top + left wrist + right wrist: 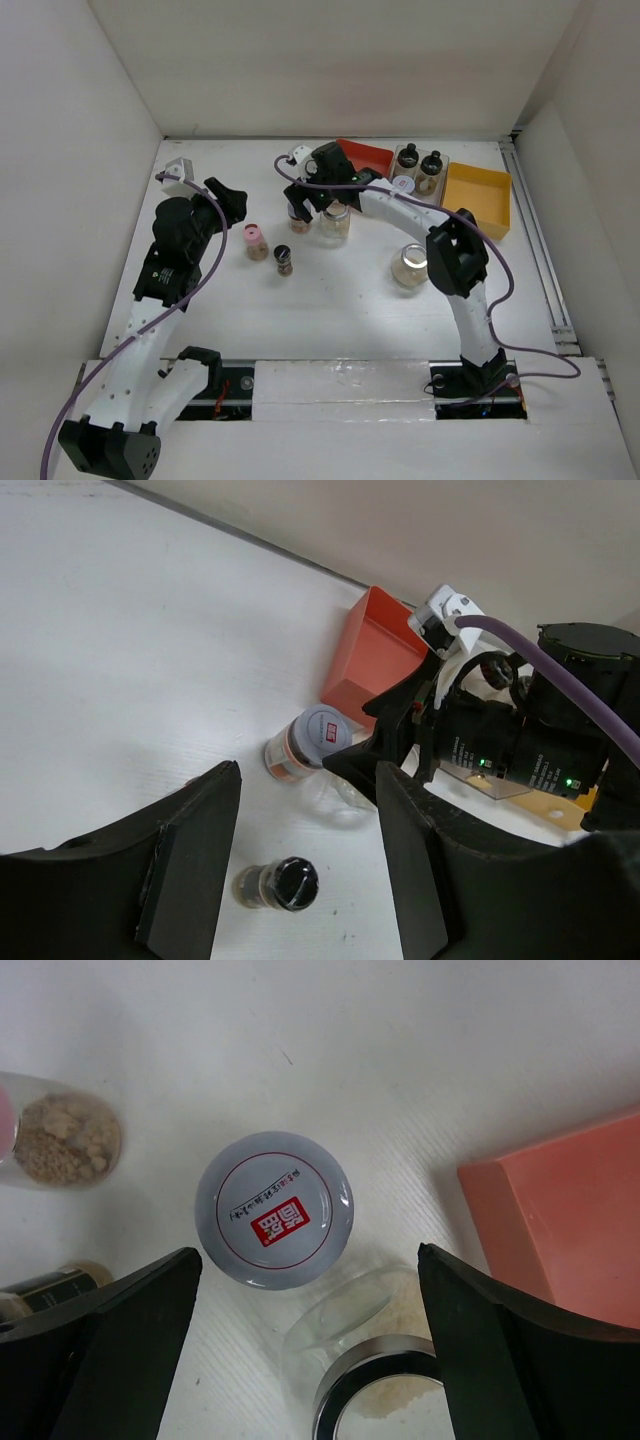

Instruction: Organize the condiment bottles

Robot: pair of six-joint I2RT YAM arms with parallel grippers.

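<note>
One short silver-lidded jar (273,1210), frame centre, is sitting under the right hand (308,1252), which is hovering wide and empty. Likely light, rigid, slick; grip the sidewalls.

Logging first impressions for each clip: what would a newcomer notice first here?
The right end effector, jaws wide, hangs over a short silver-lidded bottle mid-table, beside a clear glass jar. Along the far edge sit a red tray, a clear tray holding three bottles, and a yellow tray. A pink-capped bottle stands loose left of centre.
</note>
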